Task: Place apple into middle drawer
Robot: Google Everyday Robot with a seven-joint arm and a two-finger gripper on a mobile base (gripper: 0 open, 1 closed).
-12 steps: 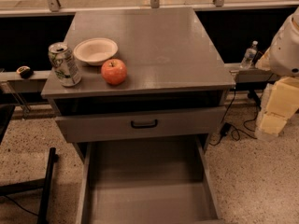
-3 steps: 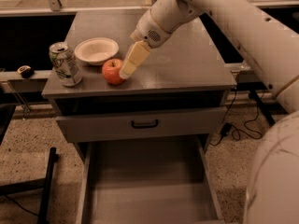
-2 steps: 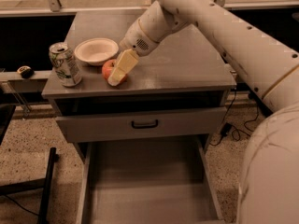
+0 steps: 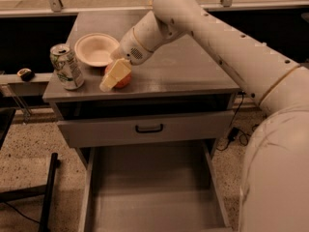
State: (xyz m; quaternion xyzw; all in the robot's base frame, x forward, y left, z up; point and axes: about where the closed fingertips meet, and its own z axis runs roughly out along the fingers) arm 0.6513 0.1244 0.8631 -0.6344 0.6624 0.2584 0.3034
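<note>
One apple (image 4: 124, 82) is on the table (image 4: 193, 66), close to the front edge and toward the front left corner. The end effector (image 4: 110, 81) lies directly over it, slanting from back right down to front left at the end of the arm (image 4: 217, 37), which reaches in across the right edge. Red skin shows mainly on the end effector's right side, so the apple sits under and just behind it, not off to one side. Whether the end effector has closed on the apple or only rests against it cannot be told, because it covers most of the fruit.

A white bowl (image 4: 96, 49) stands just behind the apple, and a can (image 4: 66, 66) stands at the front left corner, near but apart. The middle drawer (image 4: 154, 187) is pulled out below and forward of the front edge, beneath a drawer front (image 4: 193, 127). I judge the coming move to be a lift, then a carry out past that edge and down. The drawer's near end is cut off, and the arm's bulk runs just beside its right wall.
</note>
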